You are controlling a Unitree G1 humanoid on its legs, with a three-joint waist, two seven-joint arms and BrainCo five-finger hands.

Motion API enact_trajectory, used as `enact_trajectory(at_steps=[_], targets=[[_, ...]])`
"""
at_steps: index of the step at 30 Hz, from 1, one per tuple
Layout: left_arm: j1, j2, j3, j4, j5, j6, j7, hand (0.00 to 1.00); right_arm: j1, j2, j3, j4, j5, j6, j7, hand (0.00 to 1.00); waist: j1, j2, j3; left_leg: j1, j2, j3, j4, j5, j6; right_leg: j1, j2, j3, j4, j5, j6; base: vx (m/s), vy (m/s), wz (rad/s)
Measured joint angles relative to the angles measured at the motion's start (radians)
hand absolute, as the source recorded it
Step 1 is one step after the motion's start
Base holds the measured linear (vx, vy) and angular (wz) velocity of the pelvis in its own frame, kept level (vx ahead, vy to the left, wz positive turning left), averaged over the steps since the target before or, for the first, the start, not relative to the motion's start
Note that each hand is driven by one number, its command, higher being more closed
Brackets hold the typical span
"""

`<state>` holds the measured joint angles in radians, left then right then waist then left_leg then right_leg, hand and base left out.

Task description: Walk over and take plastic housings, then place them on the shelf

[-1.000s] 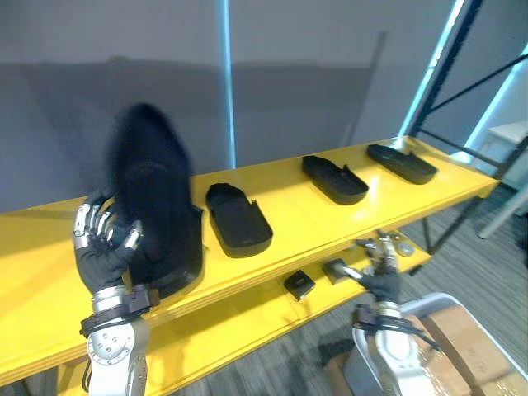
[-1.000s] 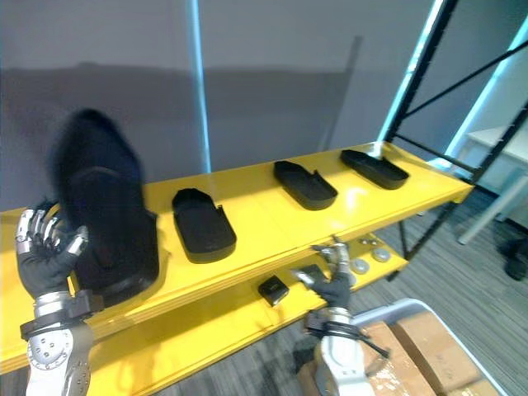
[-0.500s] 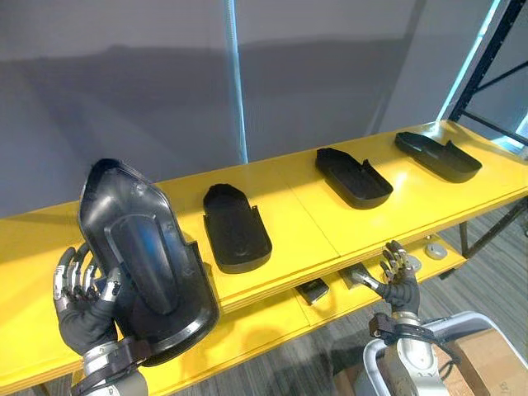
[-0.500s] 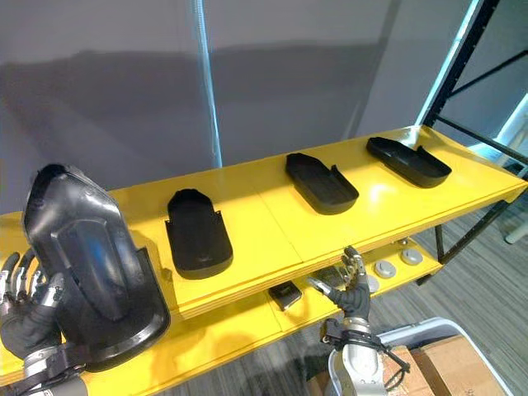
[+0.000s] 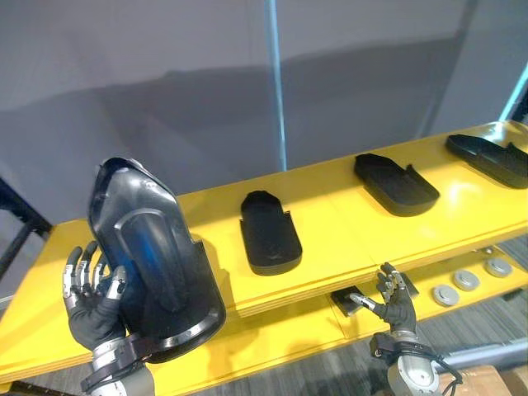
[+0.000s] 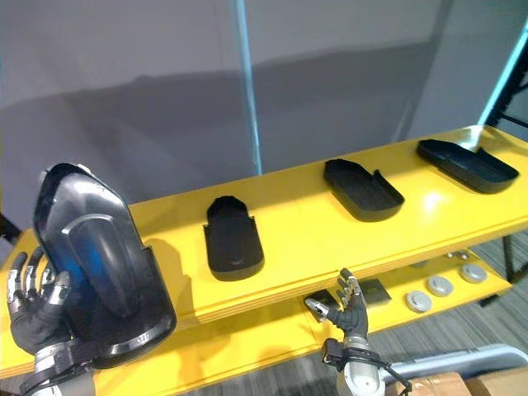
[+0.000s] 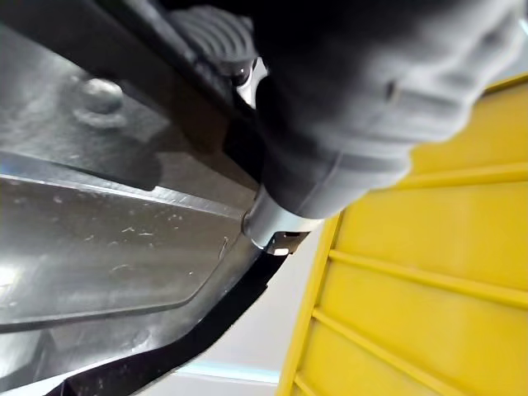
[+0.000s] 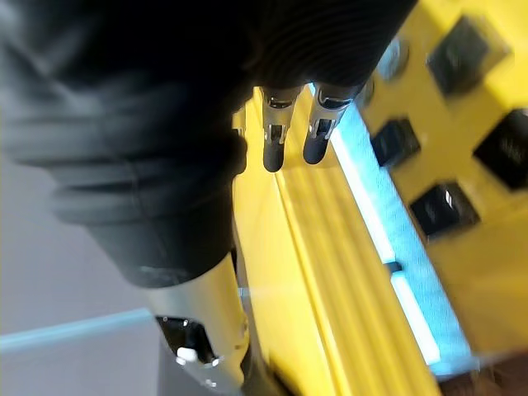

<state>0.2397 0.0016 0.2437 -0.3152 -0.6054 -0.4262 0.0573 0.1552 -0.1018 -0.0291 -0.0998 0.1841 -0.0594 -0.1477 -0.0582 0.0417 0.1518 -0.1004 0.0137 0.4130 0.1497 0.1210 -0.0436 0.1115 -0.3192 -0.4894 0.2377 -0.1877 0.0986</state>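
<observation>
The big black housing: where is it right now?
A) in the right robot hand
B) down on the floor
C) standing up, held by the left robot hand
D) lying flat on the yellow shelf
C: the big black housing stands upright against the left robot hand, in front of the yellow shelf, while the right robot hand is open and holds nothing.
</observation>
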Motion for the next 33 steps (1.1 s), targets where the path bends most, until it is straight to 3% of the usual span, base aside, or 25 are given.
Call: enact_trajectory(at_steps=[3,5,6,7,9,10,13,14,15,16,18,20,22,27,31,33], targets=[[0.007,0.007,-0.004,0.004,0.001,-0.003,-0.013,1.0,0.007,-0.016,-0.006,0.018,-0.002,-0.009,-0.014,0.0,-0.008,0.017,-0.006,0.024,0.143,0.019,0.093,-0.046,-0.034,0.039,-0.031,-0.017,0.03,0.008,0.019,0.08,0.089,0.29],[0.007,0.016,-0.025,0.005,0.004,0.002,-0.03,1.0,0.0,-0.045,-0.006,0.04,-0.001,-0.016,-0.022,0.0,-0.009,0.022,-0.009,0.043,0.193,-0.018,0.096,-0.044,-0.033,0.043,-0.052,-0.009,0.055,0.001,0.051,0.11,0.329,-0.19],[0.009,0.022,-0.036,0.005,0.009,0.015,-0.057,1.0,-0.001,-0.059,-0.009,0.047,0.0,-0.021,-0.037,0.0,-0.01,0.03,-0.014,0.056,0.192,-0.035,0.106,-0.108,-0.059,0.043,-0.068,0.008,0.068,-0.002,0.087,0.05,0.47,-0.1],[0.004,0.043,-0.036,0.01,0.009,0.036,-0.091,1.0,-0.001,-0.046,-0.011,0.056,0.002,-0.024,-0.06,0.0,-0.018,0.011,-0.022,0.053,0.163,-0.034,0.116,-0.16,-0.053,0.047,-0.098,0.011,0.068,0.006,0.1,0.02,0.33,0.01],[0.003,0.094,-0.035,0.009,0.009,0.068,-0.119,1.0,0.003,-0.035,-0.018,0.059,0.004,-0.025,-0.099,0.0,-0.022,-0.021,-0.029,0.041,0.111,-0.031,0.135,-0.186,-0.02,0.049,-0.146,0.011,0.056,0.048,0.093,0.01,0.346,0.17],[0.0,0.107,-0.035,0.009,0.008,0.081,-0.128,1.0,0.004,-0.032,-0.021,0.059,0.008,-0.026,-0.11,0.0,-0.024,-0.022,-0.03,0.036,0.1,-0.033,0.145,-0.195,-0.011,0.048,-0.158,0.011,0.058,0.069,0.088,0.0,0.383,0.22],[-0.053,0.144,-0.036,0.008,0.0,0.125,-0.155,1.0,0.008,-0.033,-0.032,0.082,0.026,-0.03,-0.13,0.0,-0.016,-0.01,-0.022,0.075,0.064,-0.031,0.111,-0.22,0.017,-0.005,-0.208,0.045,0.183,0.151,-0.018,-0.02,0.276,0.06],[-0.077,0.158,-0.037,0.008,-0.007,0.133,-0.156,1.0,0.016,-0.025,-0.012,0.092,0.027,-0.029,-0.125,0.0,-0.02,0.005,-0.015,0.1,0.066,-0.04,0.075,-0.216,0.024,-0.043,-0.182,0.117,0.236,0.126,-0.027,-0.07,0.183,0.13],[-0.102,0.176,-0.041,0.008,-0.021,0.137,-0.156,1.0,0.035,-0.006,0.015,0.09,0.026,-0.029,-0.118,0.0,-0.03,0.012,-0.016,0.107,0.073,-0.067,0.044,-0.212,0.029,-0.059,-0.096,0.195,0.228,0.06,0.018,-0.06,0.144,0.25],[-0.118,0.183,-0.044,0.008,-0.023,0.138,-0.156,1.0,0.045,0.0,0.027,0.087,0.026,-0.029,-0.113,0.0,-0.037,0.012,-0.016,0.109,0.075,-0.082,0.025,-0.211,0.029,-0.065,-0.05,0.224,0.209,0.038,0.031,-0.05,0.113,0.44],[-0.179,0.197,-0.049,0.01,-0.063,0.144,-0.147,1.0,0.061,0.012,0.04,0.06,0.023,-0.029,-0.1,0.0,-0.054,0.012,-0.016,0.099,0.073,-0.11,-0.07,-0.16,0.022,-0.103,0.115,0.313,0.059,0.02,0.028,0.01,0.012,0.44],[-0.207,0.185,-0.067,0.04,-0.082,0.149,-0.132,1.0,0.087,0.002,0.027,0.017,0.02,-0.044,-0.094,0.0,-0.079,0.017,-0.011,0.089,0.063,-0.118,-0.1,-0.113,0.011,-0.099,0.142,0.307,-0.013,0.063,-0.014,0.02,-0.064,0.47],[-0.193,0.166,-0.075,0.073,-0.087,0.174,-0.12,1.0,0.094,-0.023,0.004,0.005,0.019,-0.046,-0.089,0.0,-0.081,0.048,-0.012,0.099,0.075,-0.12,-0.143,-0.06,0.005,-0.089,0.162,0.291,-0.05,0.08,-0.012,0.09,-0.063,0.17],[-0.194,0.157,-0.058,0.153,-0.088,0.177,-0.07,1.0,0.069,-0.069,-0.001,-0.029,0.019,-0.029,0.001,0.0,-0.07,0.059,-0.002,0.081,0.097,-0.127,-0.195,0.0,-0.009,-0.126,0.196,0.286,-0.058,0.088,-0.024,0.07,-0.069,0.03],[-0.225,0.163,0.029,0.24,-0.088,0.157,-0.057,1.0,0.071,-0.072,0.0,-0.094,0.027,-0.029,0.064,0.0,-0.075,0.076,0.026,0.051,0.095,-0.126,-0.207,0.012,-0.009,-0.17,0.197,0.289,-0.052,0.09,-0.027,-0.04,0.0,-0.02],[-0.311,0.216,0.075,0.34,-0.088,0.125,-0.057,1.0,0.071,-0.085,-0.002,-0.13,0.048,-0.048,0.093,0.0,-0.074,0.075,0.065,0.033,0.093,-0.119,-0.214,0.021,-0.005,-0.205,0.196,0.296,-0.043,0.091,-0.029,-0.1,0.023,-0.05]])
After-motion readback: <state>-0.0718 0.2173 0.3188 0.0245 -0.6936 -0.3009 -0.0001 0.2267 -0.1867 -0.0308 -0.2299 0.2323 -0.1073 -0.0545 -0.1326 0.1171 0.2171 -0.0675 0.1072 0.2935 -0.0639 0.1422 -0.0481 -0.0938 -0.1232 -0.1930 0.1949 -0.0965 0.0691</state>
